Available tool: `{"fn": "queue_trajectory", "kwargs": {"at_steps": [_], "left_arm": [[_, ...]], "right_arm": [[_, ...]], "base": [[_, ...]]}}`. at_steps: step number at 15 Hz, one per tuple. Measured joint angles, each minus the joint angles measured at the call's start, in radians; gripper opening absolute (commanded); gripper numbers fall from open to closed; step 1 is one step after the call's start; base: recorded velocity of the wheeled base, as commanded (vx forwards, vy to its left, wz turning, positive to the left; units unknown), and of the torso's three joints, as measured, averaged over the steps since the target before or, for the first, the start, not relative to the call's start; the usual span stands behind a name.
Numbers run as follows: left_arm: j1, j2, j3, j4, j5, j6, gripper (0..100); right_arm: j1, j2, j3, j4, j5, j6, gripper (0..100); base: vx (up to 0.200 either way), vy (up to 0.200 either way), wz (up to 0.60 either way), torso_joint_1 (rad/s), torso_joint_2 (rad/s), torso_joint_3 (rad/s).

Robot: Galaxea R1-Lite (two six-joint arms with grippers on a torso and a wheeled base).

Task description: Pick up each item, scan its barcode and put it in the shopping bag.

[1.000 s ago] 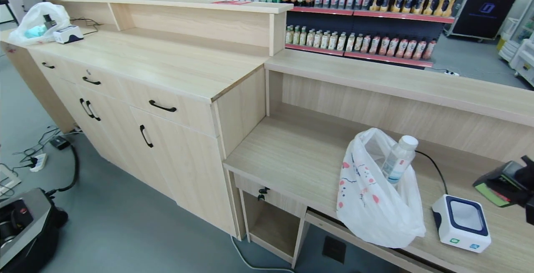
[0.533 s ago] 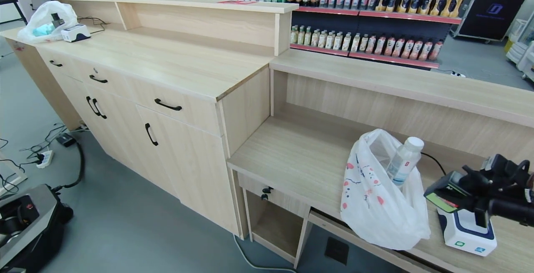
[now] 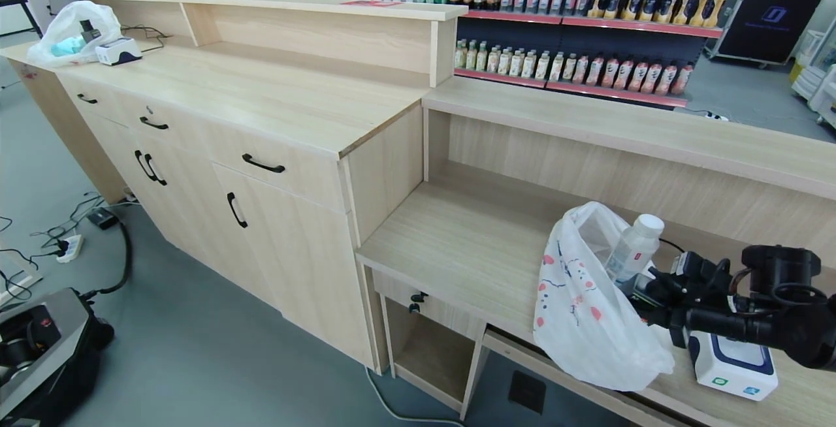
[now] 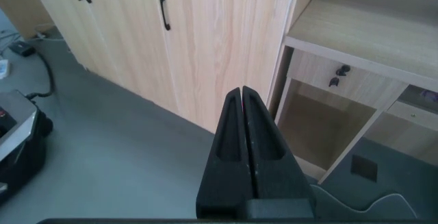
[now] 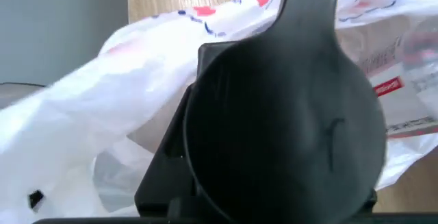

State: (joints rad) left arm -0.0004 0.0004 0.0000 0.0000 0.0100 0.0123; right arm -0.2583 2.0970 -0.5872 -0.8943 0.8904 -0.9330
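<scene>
Our right gripper, jaws pinching a dark item, hangs just right of the bag by the counter's front edge, the bag's mouth leftward of it, while our left gripper, jaws pressed together, hangs well apart.

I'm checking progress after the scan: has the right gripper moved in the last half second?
Yes. The right gripper has shifted from above the scanner toward the robot's left, up to the mouth of the bag.
</scene>
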Motion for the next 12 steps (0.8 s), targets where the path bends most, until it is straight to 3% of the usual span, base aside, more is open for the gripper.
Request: {"fn": "queue_trajectory", "kwargs": {"at_steps": [12], "left_arm": [[0.0, 0.0, 0.0, 0.0, 0.0, 0.0, 0]], "right_arm": [[0.047, 0.169, -0.132, 0.0, -0.002, 0.068, 0]], "base": [[0.0, 0.0, 0.0, 0.0, 0.0, 0.0]]}}
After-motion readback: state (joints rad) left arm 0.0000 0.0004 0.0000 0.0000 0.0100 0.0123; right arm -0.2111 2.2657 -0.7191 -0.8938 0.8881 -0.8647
